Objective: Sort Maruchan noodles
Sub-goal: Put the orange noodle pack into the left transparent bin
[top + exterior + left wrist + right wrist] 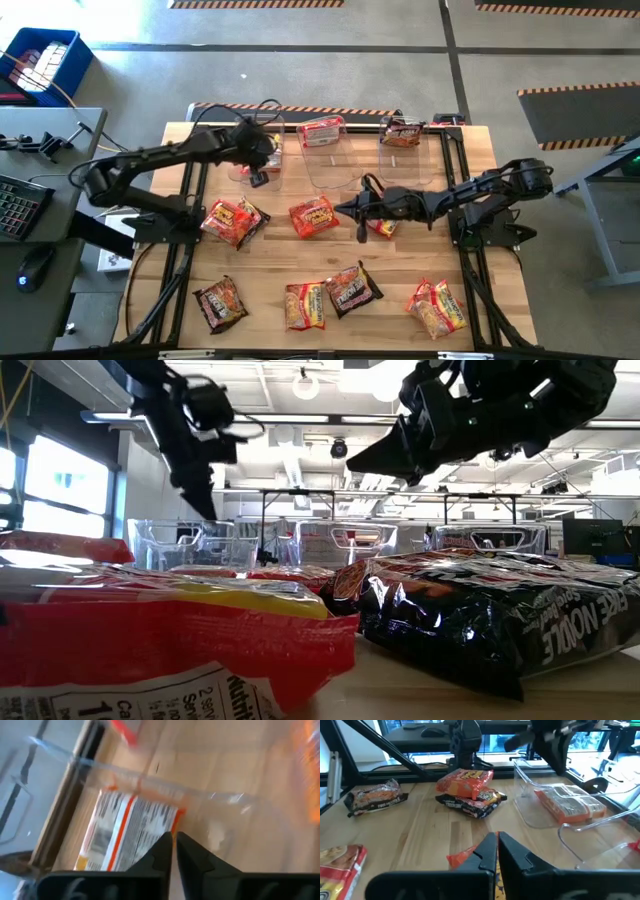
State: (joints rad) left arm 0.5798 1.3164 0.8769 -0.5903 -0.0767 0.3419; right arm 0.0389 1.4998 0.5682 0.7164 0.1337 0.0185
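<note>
The wooden table (pixel 400 320) stood on a grey concrete floor (pixel 330 25) marked with yellow-and-black hazard strips (pixel 580 90), and beside it a grey desk (pixel 30 215) carried a keyboard (pixel 18 205) and a mouse (pixel 35 268), with a blue crate (pixel 40 60) on the floor nearby. From table height the room behind appeared as an open workshop with a white ceiling (pixel 300 430), round ceiling lamps (pixel 305 385), metal-framed benches (pixel 290 510) and a bright window (pixel 55 495) at one side.

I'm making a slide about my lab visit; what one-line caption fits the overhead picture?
Two robot arms sort ramen packets on a wooden table: left gripper over a clear bin, right gripper shut mid-table.
</note>
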